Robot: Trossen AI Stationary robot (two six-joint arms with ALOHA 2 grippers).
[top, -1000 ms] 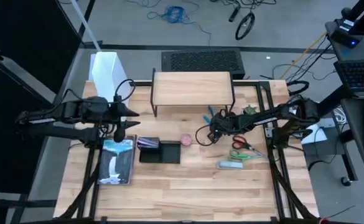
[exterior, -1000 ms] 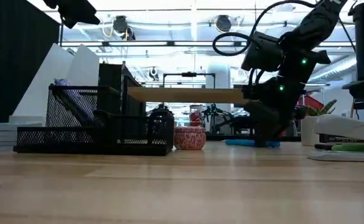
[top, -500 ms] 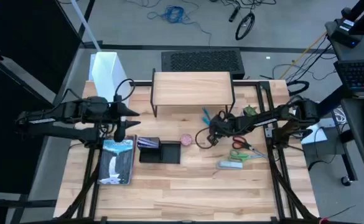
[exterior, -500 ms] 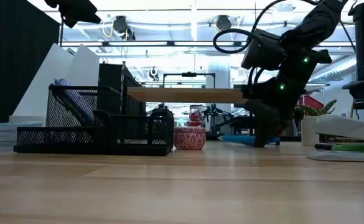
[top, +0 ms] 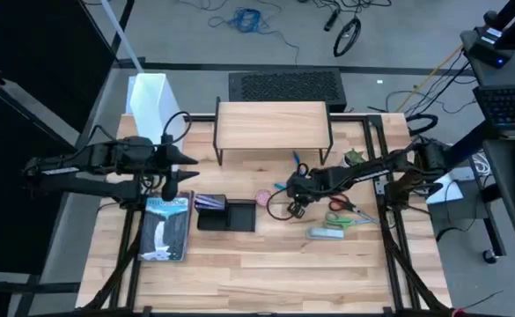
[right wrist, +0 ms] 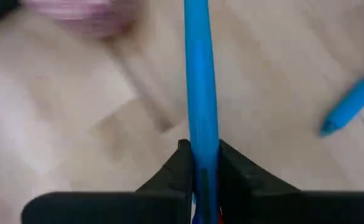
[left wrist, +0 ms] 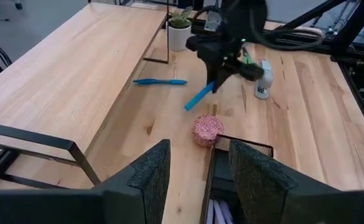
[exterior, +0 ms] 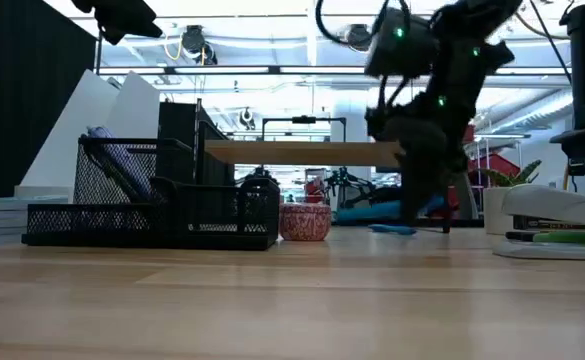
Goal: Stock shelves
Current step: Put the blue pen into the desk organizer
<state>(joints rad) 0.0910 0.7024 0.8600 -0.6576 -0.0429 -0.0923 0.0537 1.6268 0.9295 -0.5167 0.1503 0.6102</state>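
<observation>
Pink pot (left wrist: 207,129) beside black organizer (top: 224,213), second blue pen (left wrist: 159,81) nearby

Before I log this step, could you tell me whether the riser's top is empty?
Empty: the riser's top is bare; the right pincer holds one blue pen.

2 dark arms (top: 99,163) with looping black cables and green indicator lights.

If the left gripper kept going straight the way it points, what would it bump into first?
Probably the black organizer tray, whose mesh edge sits just past the open left gripper. Beyond it lies the pink round item. The gripper hangs above the table, so depth is uncertain.
</observation>
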